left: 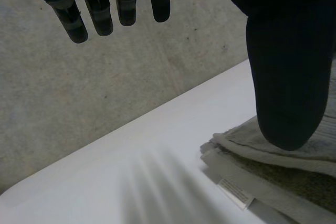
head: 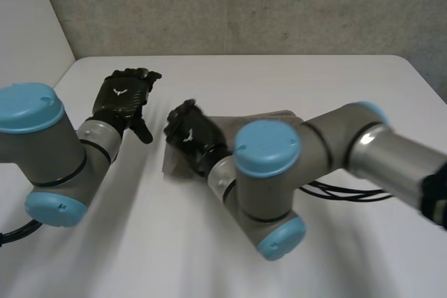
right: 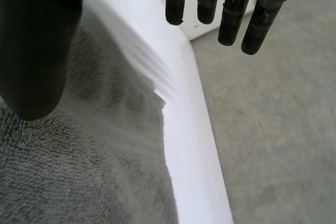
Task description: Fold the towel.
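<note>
left robot hand (head: 126, 99): left of the towel (head: 176, 163), apart from it, fingers straight and spread wide, holding nothing | towel: grey, folded in layers, flat on white surface (head: 293, 75), white tag (left: 234, 191) on one layer's edge | right robot hand (head: 190, 130): over towel's left end, fingers straight, thumb apart, gripping nothing

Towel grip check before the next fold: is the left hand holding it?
No, the left hand is open with straight fingers, apart from the towel.
</note>
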Controlling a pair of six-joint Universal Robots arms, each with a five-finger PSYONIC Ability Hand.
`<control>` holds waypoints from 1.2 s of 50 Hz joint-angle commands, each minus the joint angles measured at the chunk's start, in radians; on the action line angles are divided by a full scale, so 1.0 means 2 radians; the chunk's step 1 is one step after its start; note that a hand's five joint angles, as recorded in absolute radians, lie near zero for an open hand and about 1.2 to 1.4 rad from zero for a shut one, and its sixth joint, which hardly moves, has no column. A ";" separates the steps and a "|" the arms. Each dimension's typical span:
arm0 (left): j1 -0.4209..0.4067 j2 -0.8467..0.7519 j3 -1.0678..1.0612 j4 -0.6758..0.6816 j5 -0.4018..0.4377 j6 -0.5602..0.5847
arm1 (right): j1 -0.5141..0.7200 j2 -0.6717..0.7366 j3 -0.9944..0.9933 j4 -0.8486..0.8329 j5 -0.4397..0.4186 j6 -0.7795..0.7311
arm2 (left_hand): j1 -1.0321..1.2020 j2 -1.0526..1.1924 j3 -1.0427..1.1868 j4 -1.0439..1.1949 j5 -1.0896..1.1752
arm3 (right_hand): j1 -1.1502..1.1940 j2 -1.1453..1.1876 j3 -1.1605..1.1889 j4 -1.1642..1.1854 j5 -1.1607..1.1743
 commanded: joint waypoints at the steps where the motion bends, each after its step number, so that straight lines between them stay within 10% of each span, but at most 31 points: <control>1: -0.023 -0.009 0.010 0.002 0.000 0.000 | -0.062 -0.117 0.125 0.005 0.004 0.180 | 0.003 0.003 0.004 0.005 -0.013 | -0.027 -0.033 -0.035 -0.041 -0.031; 17: -0.038 -0.031 0.012 0.001 -0.001 0.000 | -0.195 -0.125 0.240 0.008 0.000 0.207 | 0.003 0.003 0.004 0.005 -0.013 | 0.170 0.165 0.162 0.156 0.167; 22: -0.038 -0.020 0.007 0.000 -0.002 -0.001 | -0.201 -0.095 0.214 0.006 0.015 0.203 | 0.003 0.003 0.004 0.005 -0.013 | 0.583 0.577 0.574 0.568 0.579; 36: -0.035 0.021 0.004 -0.002 -0.003 -0.004 | -0.152 -0.095 0.117 -0.003 0.071 0.103 | 0.003 0.003 0.004 0.005 -0.013 | 0.584 0.578 0.576 0.570 0.580; 49: -0.011 0.063 -0.009 0.002 -0.002 -0.046 | 0.002 0.003 0.048 -0.036 -0.086 -0.054 | 0.003 0.003 0.004 0.005 -0.013 | 0.584 0.578 0.576 0.570 0.580; 58: -0.004 0.058 -0.011 0.002 -0.002 -0.051 | 0.008 0.020 0.037 -0.017 -0.055 -0.039 | 0.003 0.003 0.004 0.005 -0.013 | 0.584 0.578 0.576 0.570 0.580; 60: -0.004 0.058 -0.013 0.002 -0.001 -0.051 | 0.003 -0.011 0.052 -0.021 -0.043 0.012 | 0.003 0.003 0.004 0.005 -0.013 | 0.053 0.047 0.045 0.039 0.049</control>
